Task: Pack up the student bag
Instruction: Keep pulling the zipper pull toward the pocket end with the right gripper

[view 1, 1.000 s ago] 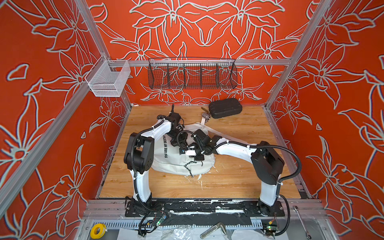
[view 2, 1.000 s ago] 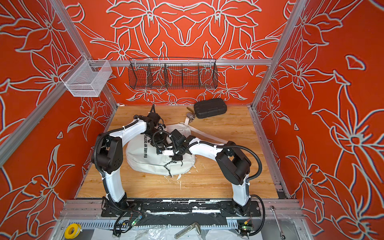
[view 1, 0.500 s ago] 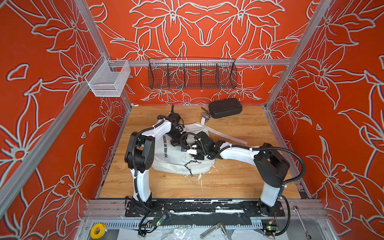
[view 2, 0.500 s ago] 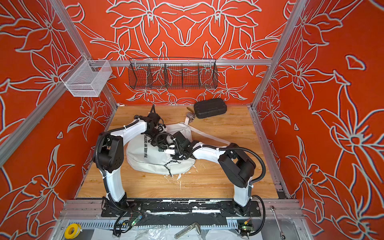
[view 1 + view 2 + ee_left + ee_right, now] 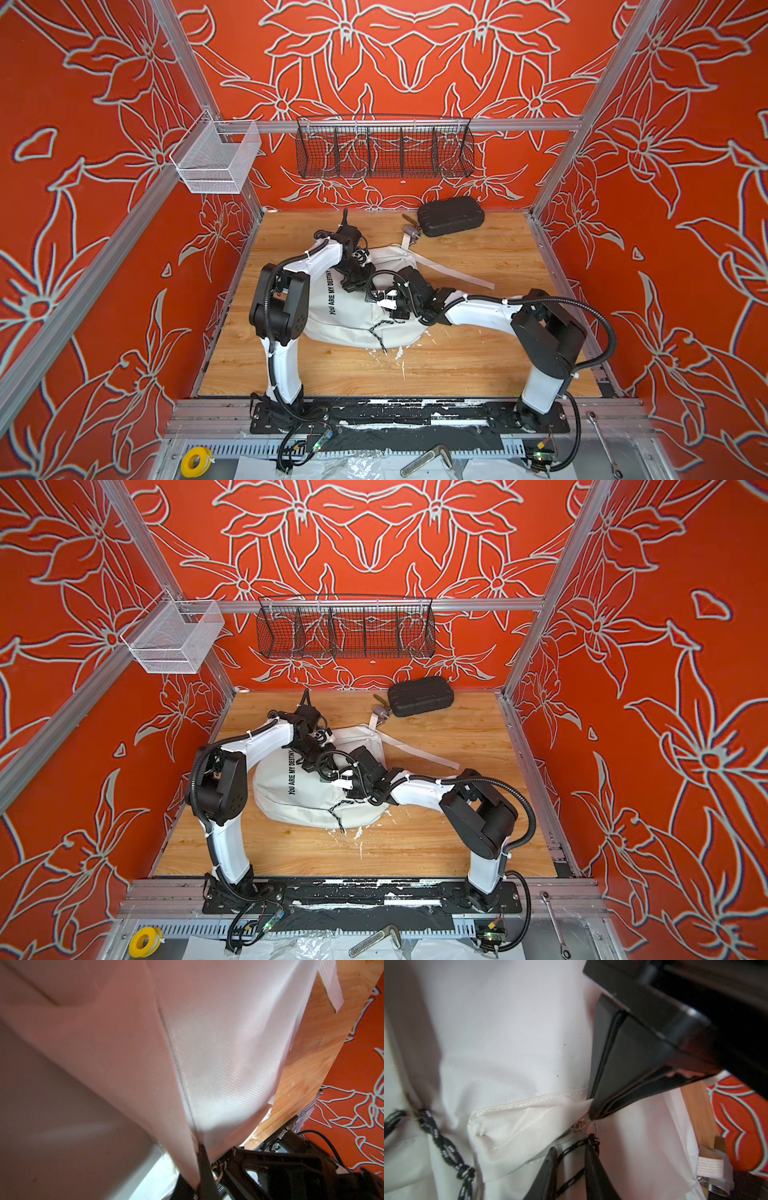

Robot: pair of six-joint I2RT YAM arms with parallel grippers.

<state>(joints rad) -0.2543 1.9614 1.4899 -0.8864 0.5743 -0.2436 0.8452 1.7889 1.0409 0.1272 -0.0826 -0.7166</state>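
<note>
Since 1 second ago your right arm has brought its forearm lower and flatter over the bag, and its elbow has gone a little outward. The left arm and the bag lie as they did.

The student bag (image 5: 353,320) (image 5: 299,804) lies flat in the middle of the wooden table (image 5: 478,365). On its white woven fabric you can read the black print "YOU ARE MY DESTINY" (image 5: 331,293) in both top views. 1 long white webbing strap (image 5: 453,274) runs from the bag toward the right.

Your left gripper (image 5: 592,1113) (image 5: 198,1147) is closed and pinches a fold of the bag's fabric, just beside a small metal ring (image 5: 580,1126). A stitched hem runs along this fold.

Your right gripper (image 5: 571,1149) (image 5: 388,297) is over the bag's front. Its 2 dark tapered fingers (image 5: 550,1167) stand a little apart, and a thin black zipper cord (image 5: 569,1183) passes between them without being clamped. The cord carries small white marks, too small to make out. Another braided black cord (image 5: 444,1142) lies knotted on the fabric farther off.

A black hard case (image 5: 451,216), oblong with rounded corners, rests at the back of the table, close to the end of the bag's top strap. On the wall above hang a black wire basket (image 5: 384,151) and a white mesh basket (image 5: 216,160).
</note>
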